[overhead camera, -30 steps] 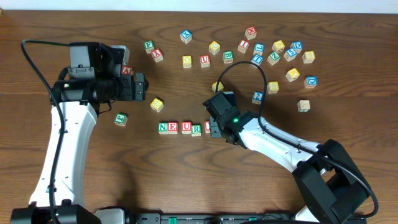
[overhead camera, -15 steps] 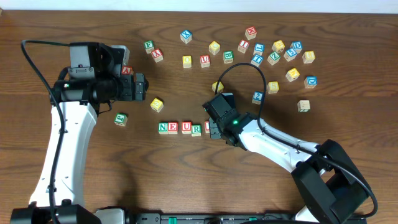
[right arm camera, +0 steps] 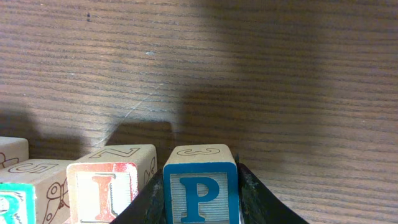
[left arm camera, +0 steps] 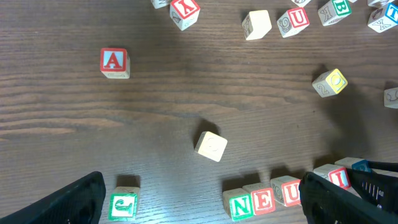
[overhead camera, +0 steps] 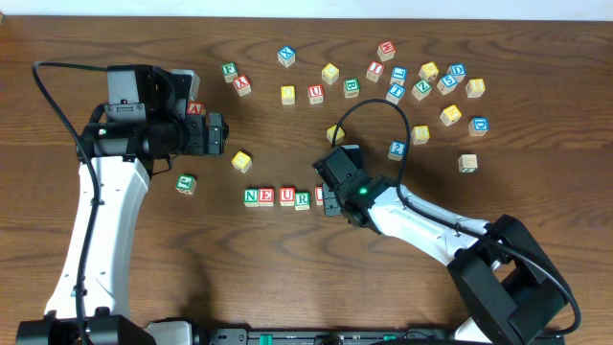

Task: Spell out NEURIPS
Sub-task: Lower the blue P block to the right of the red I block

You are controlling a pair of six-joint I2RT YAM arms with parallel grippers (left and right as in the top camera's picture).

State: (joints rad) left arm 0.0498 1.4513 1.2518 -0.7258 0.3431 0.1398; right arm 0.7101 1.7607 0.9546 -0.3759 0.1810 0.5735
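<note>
The cubes green N (overhead camera: 251, 196), red E (overhead camera: 267, 196), red U (overhead camera: 287, 196) and green R (overhead camera: 303, 198) stand in a row at mid-table. The red I (right arm camera: 112, 186) stands at the row's right end. My right gripper (right arm camera: 201, 200) is shut on the blue P cube (right arm camera: 201, 183), which sits just right of the I with one finger in the gap between them. From overhead the right gripper (overhead camera: 330, 199) hides the P. My left gripper (overhead camera: 218, 133) hovers wide open, up and left of the row, holding nothing; its fingers (left arm camera: 74, 199) frame the N (left arm camera: 241, 205) and E (left arm camera: 263, 200).
Many loose letter cubes lie scattered along the back right (overhead camera: 421, 81). A red A cube (left arm camera: 114, 62), a pale yellow cube (overhead camera: 241, 161) and a green-marked cube (overhead camera: 186, 183) lie near the left arm. Bare wood lies in front of the row.
The right arm has stayed in place with the P cube still between its fingers. The left arm and the other cubes have not moved.
</note>
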